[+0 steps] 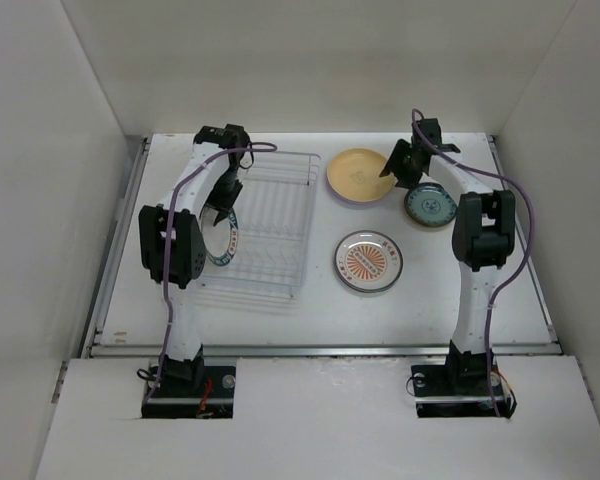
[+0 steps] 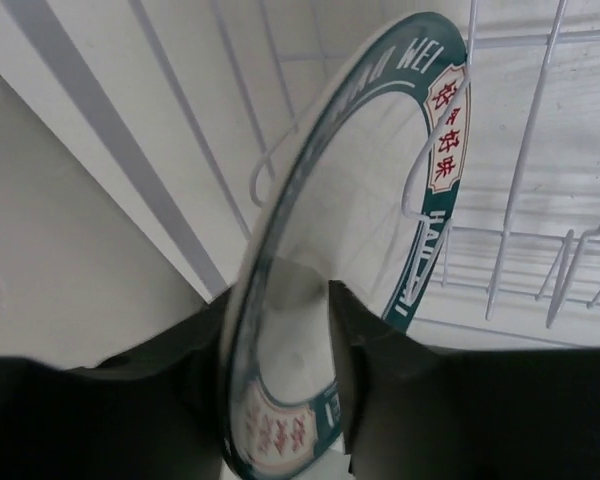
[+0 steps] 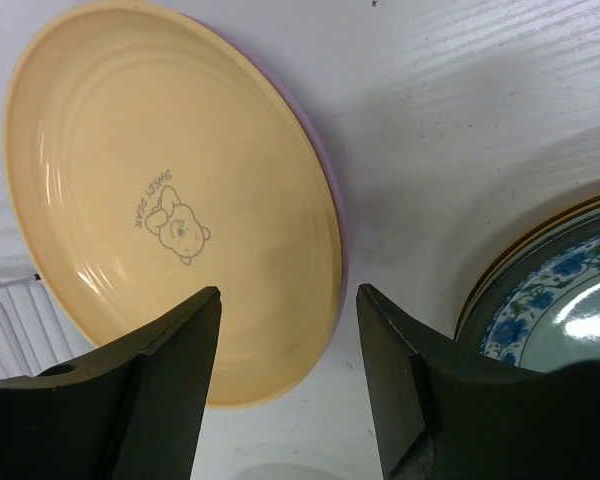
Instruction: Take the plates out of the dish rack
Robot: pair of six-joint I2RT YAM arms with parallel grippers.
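Observation:
The white wire dish rack (image 1: 270, 225) lies at the left of the table. My left gripper (image 1: 223, 207) is shut on the rim of a white plate with a dark teal lettered rim (image 1: 224, 245), which stands on edge among the rack wires (image 2: 525, 150). In the left wrist view the fingers (image 2: 355, 330) pinch this plate (image 2: 365, 220). My right gripper (image 1: 395, 165) is open and empty over the right edge of the yellow plate (image 1: 360, 175). The yellow plate (image 3: 170, 190) lies flat on a lilac plate (image 3: 327, 175), between the open jaws (image 3: 288, 300).
A white plate with an orange sunburst (image 1: 368, 261) lies flat right of the rack. A dark green plate with blue flowers (image 1: 429, 205) lies right of the yellow one and shows in the right wrist view (image 3: 570, 290). White walls enclose the table.

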